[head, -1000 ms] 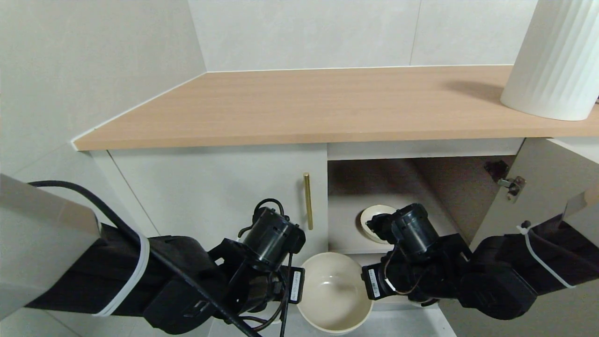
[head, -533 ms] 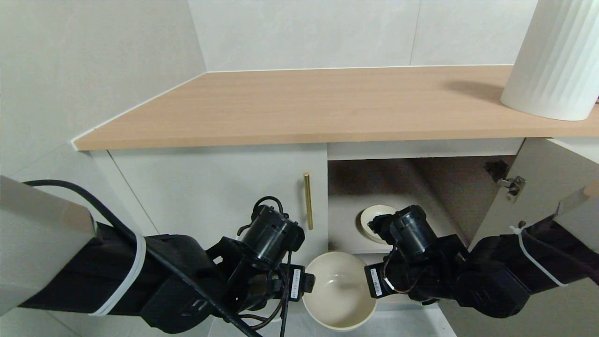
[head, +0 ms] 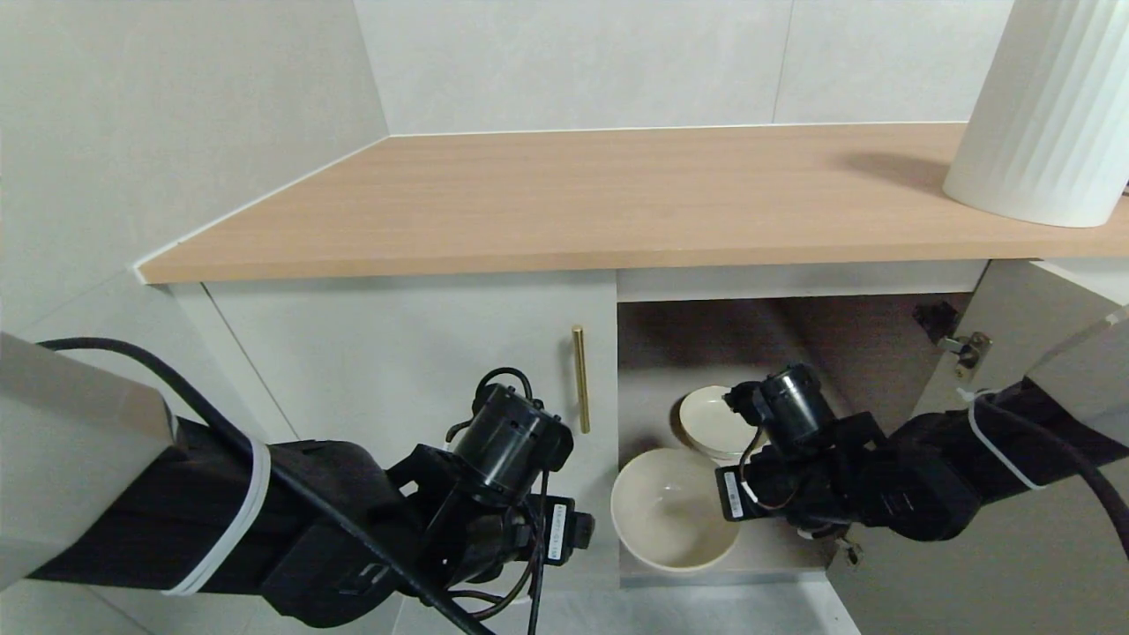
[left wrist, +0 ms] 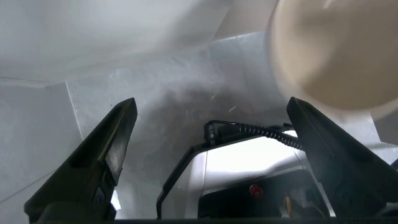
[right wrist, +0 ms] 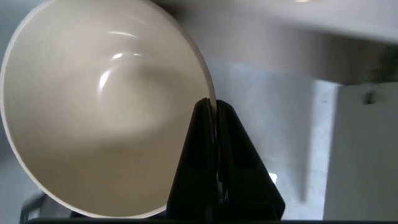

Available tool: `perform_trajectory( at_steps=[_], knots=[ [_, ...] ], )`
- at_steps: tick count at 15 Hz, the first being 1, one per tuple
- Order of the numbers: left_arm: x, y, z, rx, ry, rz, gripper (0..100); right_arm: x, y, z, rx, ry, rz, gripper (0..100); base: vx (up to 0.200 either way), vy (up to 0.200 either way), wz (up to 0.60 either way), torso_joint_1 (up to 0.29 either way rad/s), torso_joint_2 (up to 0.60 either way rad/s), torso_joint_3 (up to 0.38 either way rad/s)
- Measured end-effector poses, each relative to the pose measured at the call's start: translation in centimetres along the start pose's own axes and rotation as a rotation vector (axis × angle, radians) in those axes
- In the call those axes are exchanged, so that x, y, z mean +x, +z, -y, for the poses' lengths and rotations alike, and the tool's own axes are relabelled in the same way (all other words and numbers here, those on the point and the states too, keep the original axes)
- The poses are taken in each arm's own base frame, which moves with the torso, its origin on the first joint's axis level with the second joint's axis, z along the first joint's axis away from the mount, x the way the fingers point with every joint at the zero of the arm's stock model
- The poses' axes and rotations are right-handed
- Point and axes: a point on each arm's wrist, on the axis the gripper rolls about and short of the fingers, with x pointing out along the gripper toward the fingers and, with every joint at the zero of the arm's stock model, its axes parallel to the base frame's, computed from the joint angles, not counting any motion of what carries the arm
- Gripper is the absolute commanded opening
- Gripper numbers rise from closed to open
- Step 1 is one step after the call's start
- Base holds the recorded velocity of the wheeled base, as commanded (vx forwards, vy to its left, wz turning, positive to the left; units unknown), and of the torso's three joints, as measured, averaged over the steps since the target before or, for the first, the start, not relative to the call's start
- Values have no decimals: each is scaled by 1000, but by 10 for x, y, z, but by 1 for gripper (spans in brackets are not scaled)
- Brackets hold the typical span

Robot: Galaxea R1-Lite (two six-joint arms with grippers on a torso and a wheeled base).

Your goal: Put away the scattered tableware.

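Note:
A cream bowl (head: 675, 509) hangs at the mouth of the open cabinet, just above its floor. My right gripper (right wrist: 216, 124) is shut on the bowl's (right wrist: 102, 99) rim. Deeper in the cabinet lies a white plate (head: 710, 421). My left gripper (left wrist: 211, 134) is open with nothing between its wide-spread fingers (left wrist: 102, 155), low in front of the shut left cabinet door; the inside of the bowl (left wrist: 339, 56) shows beyond it.
The cabinet's right door (head: 1036, 353) stands open beside my right arm. The left door has a brass handle (head: 579, 377). On the wooden countertop (head: 573, 194), a ribbed white container (head: 1050, 115) stands at the right.
My right gripper has carried the bowl forward and to the right, from in front of the cabinet into its opening. The left arm has barely moved.

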Motion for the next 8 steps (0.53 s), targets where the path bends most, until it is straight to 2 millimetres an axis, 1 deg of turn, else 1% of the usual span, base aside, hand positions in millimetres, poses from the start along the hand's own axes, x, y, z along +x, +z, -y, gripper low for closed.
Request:
perform_trajectory(
  at_steps=[2, 4, 6, 8],
  knots=[
    [0, 0, 0, -1, 0, 0, 100, -1, 14, 10, 67, -11, 47, 0, 0, 0, 0, 0, 0, 0],
    [0, 0, 0, -1, 0, 1, 100, 0, 26, 11, 162, 5, 110, 0, 0, 0, 0, 0, 0, 0],
    [0, 0, 0, -1, 1, 0, 100, 2, 34, 13, 210, 10, 179, 0, 0, 0, 0, 0, 0, 0],
    [1, 0, 0, -1, 1, 0, 100, 8, 42, 17, 242, -22, 272, 0, 0, 0, 0, 0, 0, 0]
  ],
)
